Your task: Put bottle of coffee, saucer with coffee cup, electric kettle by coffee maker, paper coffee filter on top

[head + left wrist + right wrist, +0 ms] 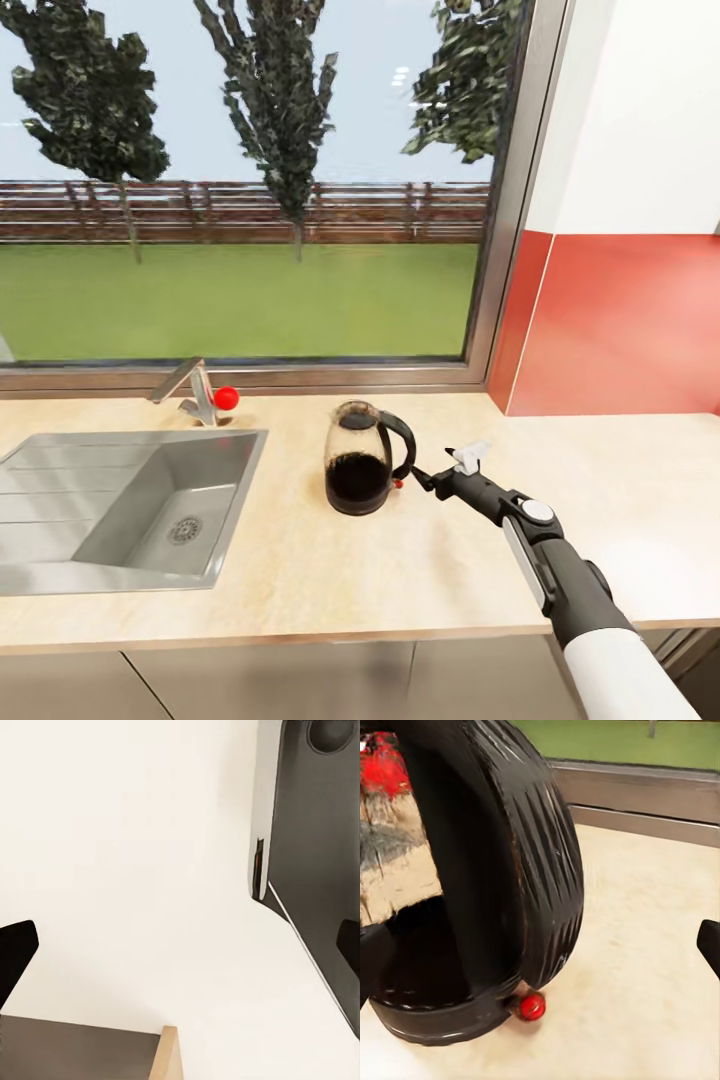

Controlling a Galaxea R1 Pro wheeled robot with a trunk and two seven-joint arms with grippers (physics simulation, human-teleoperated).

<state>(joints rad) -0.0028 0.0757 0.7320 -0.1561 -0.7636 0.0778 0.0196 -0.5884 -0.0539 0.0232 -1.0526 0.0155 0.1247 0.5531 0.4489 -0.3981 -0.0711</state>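
Head view down over countertop [300, 580]; right wrist view close behind kettle [495, 892], shared.

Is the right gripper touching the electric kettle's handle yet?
Apart. In the right wrist view the fingertips sit wide at the frame edges, with countertop showing between the handle of the electric kettle and the other finger.

no readable text, labels, numbers or signs
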